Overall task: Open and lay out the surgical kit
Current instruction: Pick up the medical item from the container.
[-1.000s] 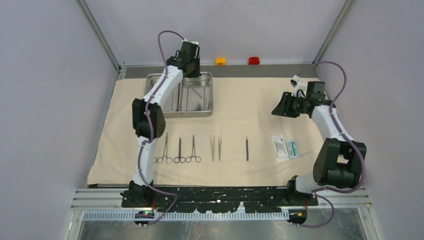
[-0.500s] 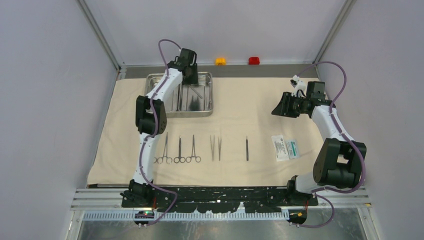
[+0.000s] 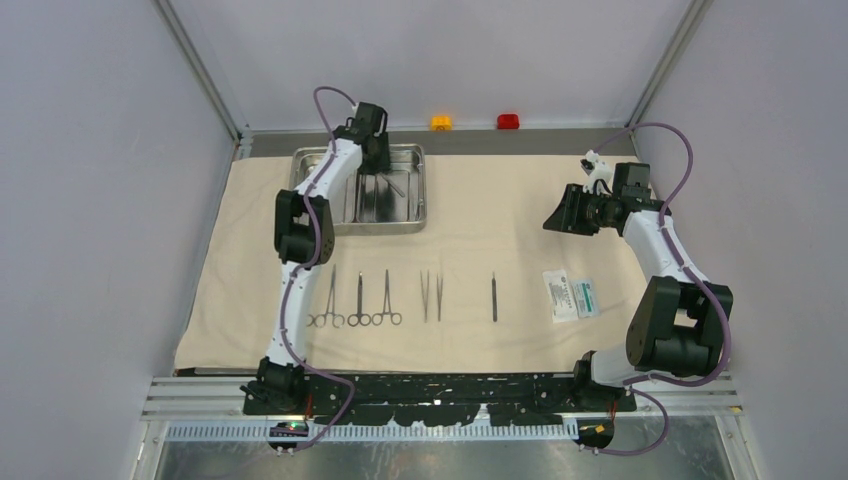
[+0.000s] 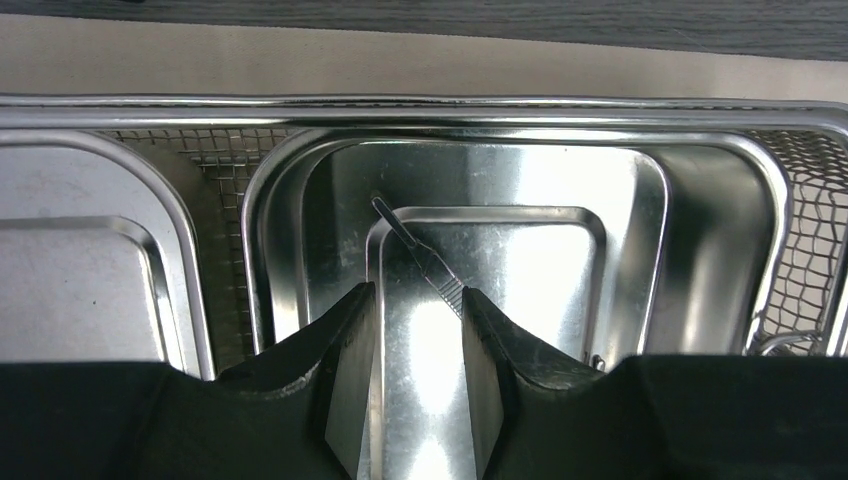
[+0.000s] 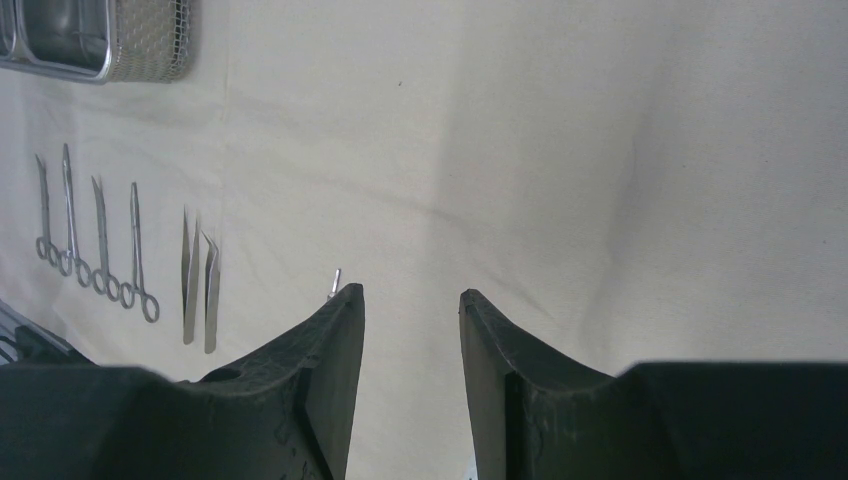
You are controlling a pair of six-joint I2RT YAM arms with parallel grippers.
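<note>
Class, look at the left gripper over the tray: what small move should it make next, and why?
Probably lower the left gripper a little and close it on the thin tool. The jaws stand open and empty, and that tool lies slanted in the tray just ahead of them. Other instruments already lie in a row on the cloth, so this one seems next.

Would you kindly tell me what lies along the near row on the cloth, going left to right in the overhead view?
Four ring-handled tools → two tweezers → thin straight tool → white packet → white-and-green packet.
</note>
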